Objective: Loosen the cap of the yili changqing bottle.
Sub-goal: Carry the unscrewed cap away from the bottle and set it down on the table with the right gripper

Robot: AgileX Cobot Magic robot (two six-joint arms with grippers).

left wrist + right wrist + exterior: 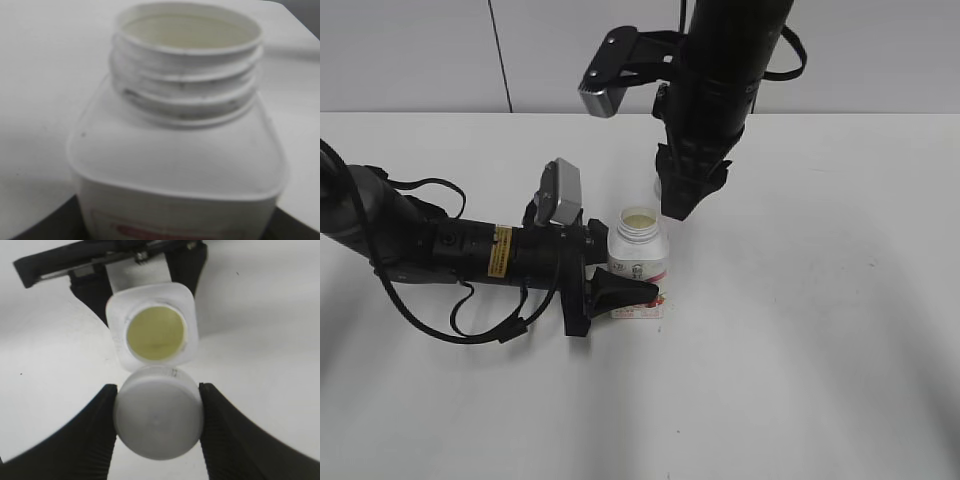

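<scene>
The yili changqing bottle [638, 255] stands upright on the white table, its wide threaded neck [185, 85] bare and its mouth open on pale yellow contents [155, 332]. My left gripper [638, 272] reaches in from the left and is shut on the bottle's body at the pink-red label; its dark fingers [47, 227] show only at the lower corners of the left wrist view. The cap [158, 412] is off the bottle and raised just behind and to the right of the mouth. My right gripper [158, 415] points down from above, shut on the cap's sides.
The white table [800, 330] spreads around the bottle. A grey wall [420, 50] rises behind the table's far edge. My left arm [450, 245] lies low across the table's left side with a loose cable loop [470, 320] beside it.
</scene>
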